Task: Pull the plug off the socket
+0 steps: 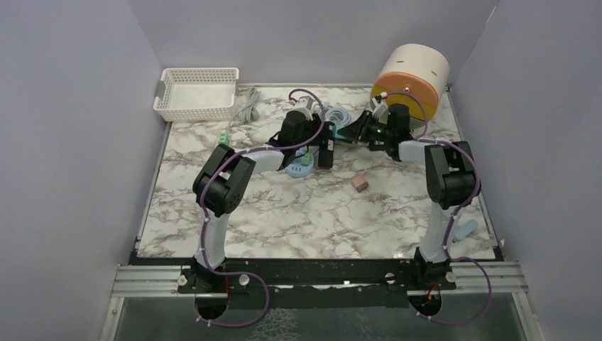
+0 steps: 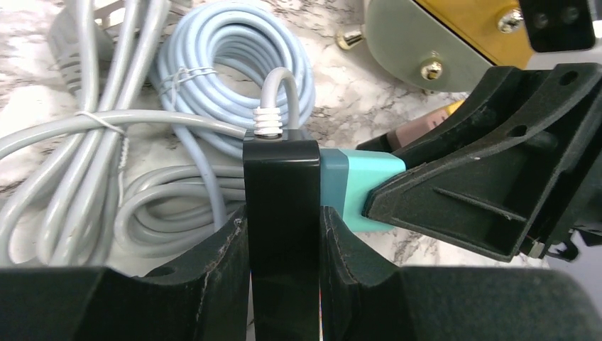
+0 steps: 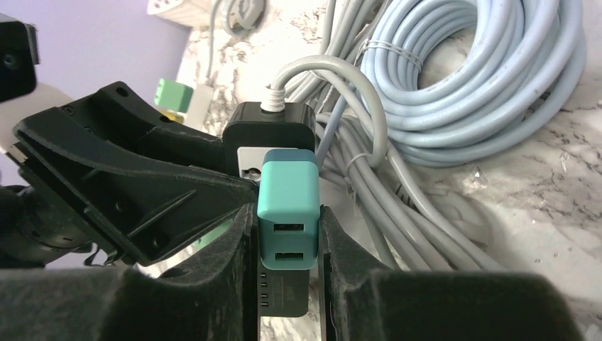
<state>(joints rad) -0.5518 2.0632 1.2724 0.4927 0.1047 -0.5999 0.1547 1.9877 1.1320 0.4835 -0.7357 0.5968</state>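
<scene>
The socket (image 2: 282,199) is a black power strip with a grey cord coming out of its top end. My left gripper (image 2: 282,220) is shut on it, a finger pressed against each long side. The plug (image 3: 287,206) is a teal block with two USB ports, still seated in the strip's face (image 3: 273,124). My right gripper (image 3: 287,234) is shut on the plug, its pads against the plug's two sides. In the top view both grippers meet at the back middle of the table, around the plug (image 1: 346,133) and socket (image 1: 325,148).
A coil of pale blue cable (image 2: 234,64) and bundled grey cords (image 2: 71,177) lie right behind the socket. An orange and cream drum (image 1: 412,74) stands back right and a white basket (image 1: 197,92) back left. A pink block (image 1: 360,184) and a blue disc (image 1: 298,169) lie nearer.
</scene>
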